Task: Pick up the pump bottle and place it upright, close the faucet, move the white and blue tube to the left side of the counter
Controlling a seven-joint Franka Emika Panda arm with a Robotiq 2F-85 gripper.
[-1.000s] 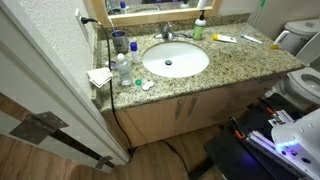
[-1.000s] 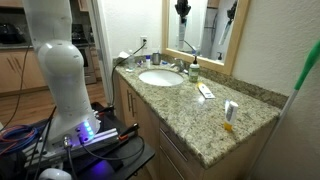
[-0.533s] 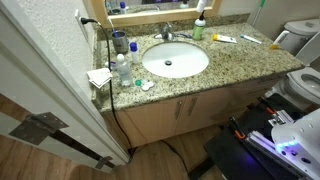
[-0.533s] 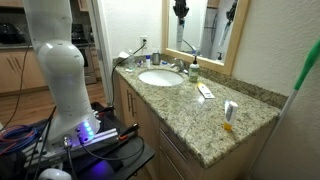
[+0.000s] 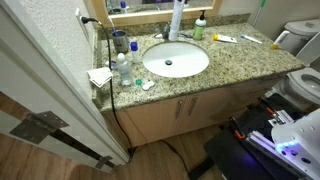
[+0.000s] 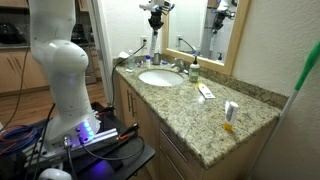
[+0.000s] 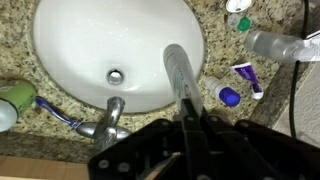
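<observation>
The light-green pump bottle (image 5: 199, 30) stands upright by the chrome faucet (image 5: 168, 35) at the back of the sink; it also shows in an exterior view (image 6: 193, 70) and at the left edge of the wrist view (image 7: 10, 100). The faucet shows in the wrist view (image 7: 108, 118). The white and blue tube (image 5: 224, 38) lies on the granite counter (image 5: 250, 62) beside the bottle, also seen in an exterior view (image 6: 206, 91). My gripper (image 7: 192, 118) hangs above the basin near the faucet, jaws shut on a white object; it shows in one exterior view (image 5: 176, 30) (image 6: 156, 20).
The oval white sink (image 5: 175, 60) is below the gripper. A clear water bottle (image 5: 122, 68), a cup (image 5: 119, 42), a cloth (image 5: 99, 77) and small blue-capped tubes (image 7: 225, 95) crowd one end of the counter. A white-and-orange tube (image 6: 230, 113) stands at the other end. A blue toothbrush (image 7: 55, 112) lies by the faucet.
The arm has swung from above the pump bottle toward the faucet and down over the sink. Nothing on the counter has moved.
</observation>
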